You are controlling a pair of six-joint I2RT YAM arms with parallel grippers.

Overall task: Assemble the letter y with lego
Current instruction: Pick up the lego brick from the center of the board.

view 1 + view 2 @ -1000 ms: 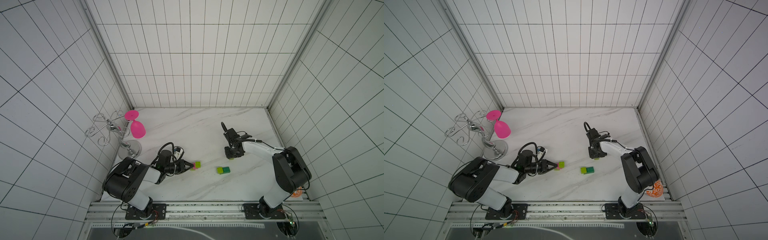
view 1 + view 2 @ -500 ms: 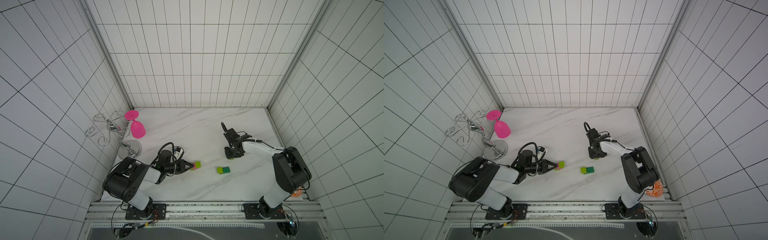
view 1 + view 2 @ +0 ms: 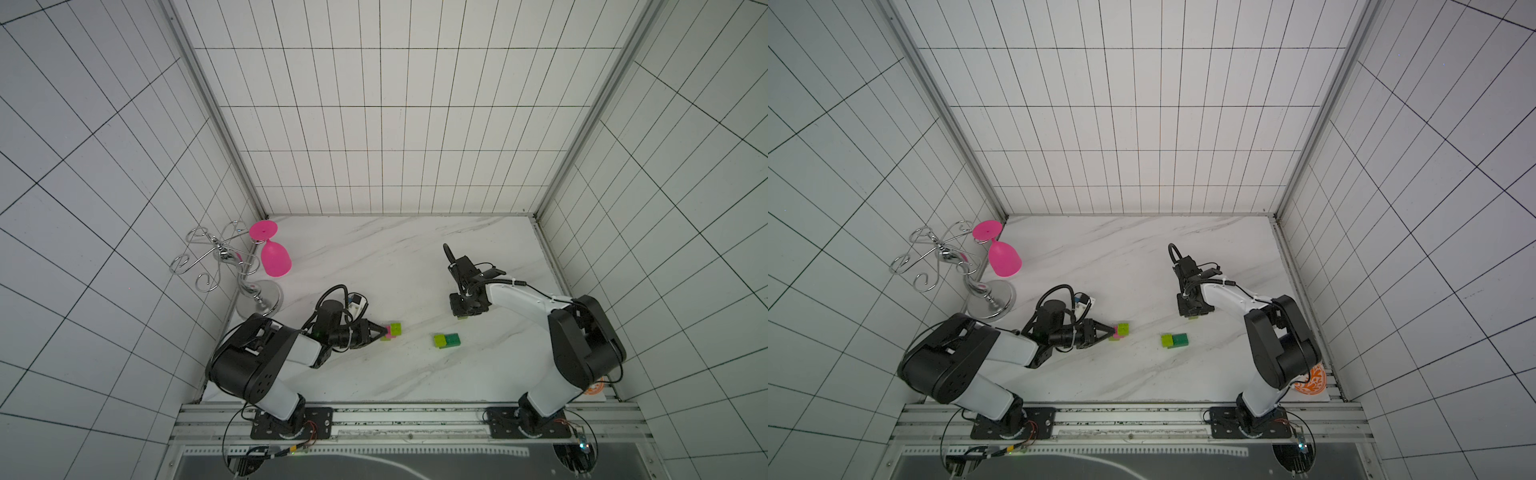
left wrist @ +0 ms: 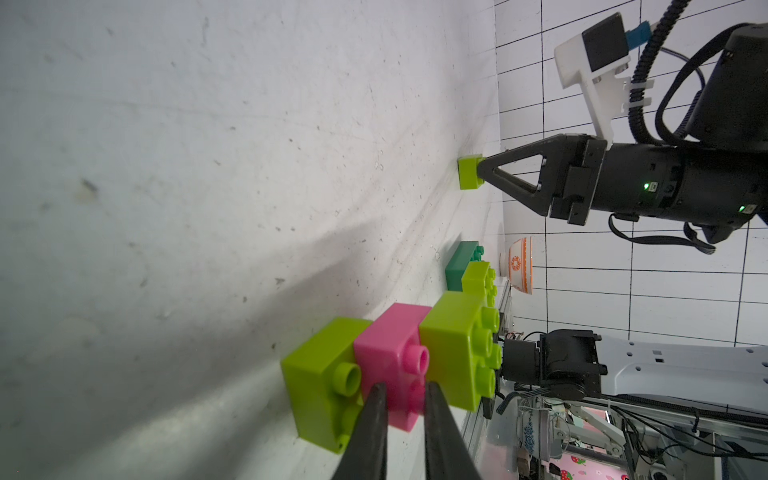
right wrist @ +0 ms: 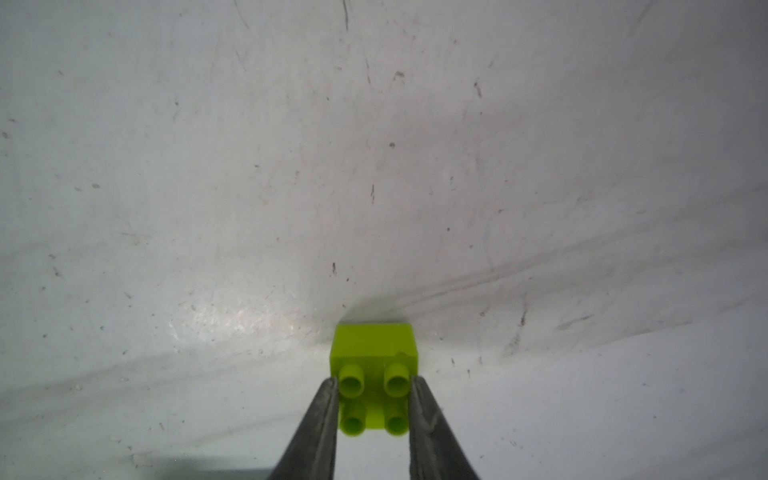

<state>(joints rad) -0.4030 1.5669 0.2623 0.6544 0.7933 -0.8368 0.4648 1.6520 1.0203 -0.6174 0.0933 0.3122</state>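
The left fingers [image 4: 368, 440] pinch the pink brick [image 4: 390, 353] at the centre of the lime-pink-lime row [image 3: 392, 330], midway between the table's [image 3: 374, 257] left and right edges, probably to steady it. The right fingers [image 5: 320, 419] grip a lone lime brick [image 5: 374, 345] seated farther toward the right edge, apparently for lifting. The lime-and-dark-green pair [image 3: 446, 340] lies between, nearer the front edge. The far half leaves room for travel.
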